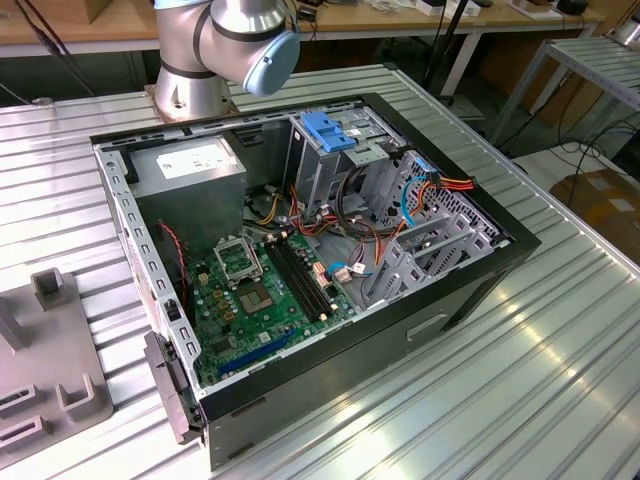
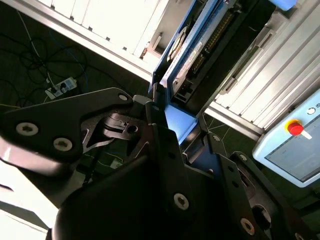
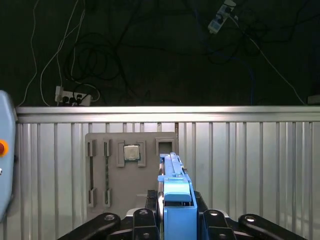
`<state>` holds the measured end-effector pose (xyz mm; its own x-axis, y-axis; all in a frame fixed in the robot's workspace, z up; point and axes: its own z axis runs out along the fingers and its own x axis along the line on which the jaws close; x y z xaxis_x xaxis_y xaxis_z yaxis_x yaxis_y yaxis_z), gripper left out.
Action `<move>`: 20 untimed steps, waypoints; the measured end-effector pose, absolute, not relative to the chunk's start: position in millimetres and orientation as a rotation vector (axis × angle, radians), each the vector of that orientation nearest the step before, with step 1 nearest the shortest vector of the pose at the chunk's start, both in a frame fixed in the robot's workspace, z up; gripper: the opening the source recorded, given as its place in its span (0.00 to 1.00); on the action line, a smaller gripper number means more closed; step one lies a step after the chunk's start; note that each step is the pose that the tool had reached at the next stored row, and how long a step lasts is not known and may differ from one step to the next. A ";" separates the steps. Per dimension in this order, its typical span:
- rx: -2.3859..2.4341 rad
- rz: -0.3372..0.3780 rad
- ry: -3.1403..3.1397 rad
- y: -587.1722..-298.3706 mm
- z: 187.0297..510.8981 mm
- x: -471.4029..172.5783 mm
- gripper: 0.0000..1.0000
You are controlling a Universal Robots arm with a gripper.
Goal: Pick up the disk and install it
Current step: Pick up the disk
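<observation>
Clamping disk (image 3: pixel 177 200), end effector (image 3: pixel 177 222) faces tray (image 3: pixel 150 175) holding chip (image 3: pixel 131 152).

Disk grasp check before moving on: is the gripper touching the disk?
Touching. In the first wrist view the gripper clamps the disk from both sides, no gap.
</observation>
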<state>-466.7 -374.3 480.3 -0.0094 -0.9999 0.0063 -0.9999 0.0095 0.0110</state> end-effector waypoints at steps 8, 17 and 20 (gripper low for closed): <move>2.202 -0.005 -2.223 -374.4 496.7 -466.7 0.37; 2.202 -0.006 -2.223 -374.3 518.6 -466.7 0.37; 2.202 -0.005 -2.223 -374.3 520.1 -466.6 0.37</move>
<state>-466.6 -374.3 520.1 -0.0094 -0.9999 0.0065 -0.9999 0.0095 0.0112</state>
